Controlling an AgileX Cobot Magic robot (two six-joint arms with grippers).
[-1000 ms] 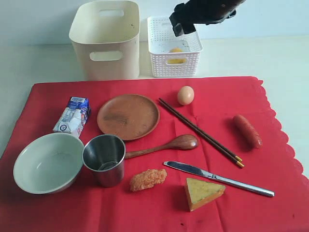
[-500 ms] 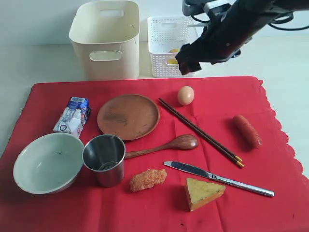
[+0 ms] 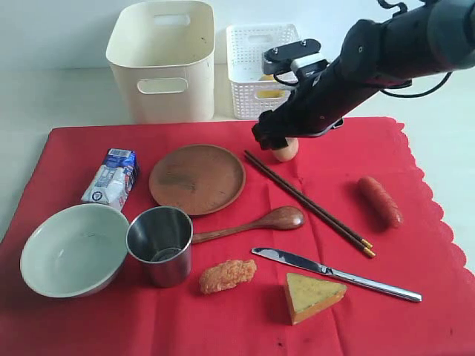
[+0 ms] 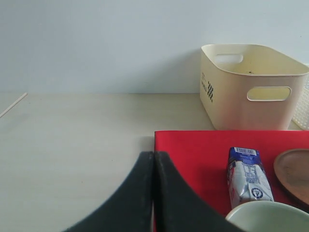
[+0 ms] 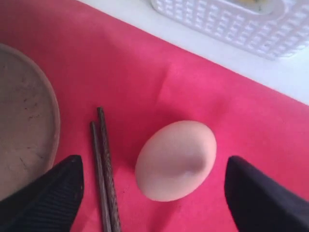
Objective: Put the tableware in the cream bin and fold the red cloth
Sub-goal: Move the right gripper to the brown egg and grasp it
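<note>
- The tableware all lies on the red cloth (image 3: 427, 245), none of it lifted: round wooden plate (image 3: 197, 179) in the middle, pale bowl (image 3: 74, 249) and steel cup (image 3: 160, 245) side by side at the near left, wooden spoon (image 3: 252, 225) right of the cup, dark chopsticks (image 3: 308, 202) running diagonally near right from the plate, table knife (image 3: 334, 274) nearest.
- The cloth lies flat and unfolded across the counter (image 3: 67, 96). Judged from this, it cannot be folded until everything on it is cleared.
- The cream bin (image 3: 162, 63) stands on the counter just past the cloth's far edge, left of centre. No tableware shows inside it.
- The white lattice basket (image 3: 267, 70) stands just right of the bin and holds a yellow thing (image 3: 269, 92), partly hidden.
- The right gripper (image 3: 273, 137) hangs low over the egg (image 5: 176, 159), jaws wide, one on each side and neither touching it. The far tips of the chopsticks lie just beside the egg. This looks like clearing food first.
- The left gripper (image 4: 153, 193) hangs over the cloth's left edge, jaws pressed together and holding nothing, apparently parked.
- Other food is scattered among the tableware: milk carton (image 3: 113, 176) at the left, sausage (image 3: 381, 200) at the right, cheese wedge (image 3: 312, 295) nearest.
</note>
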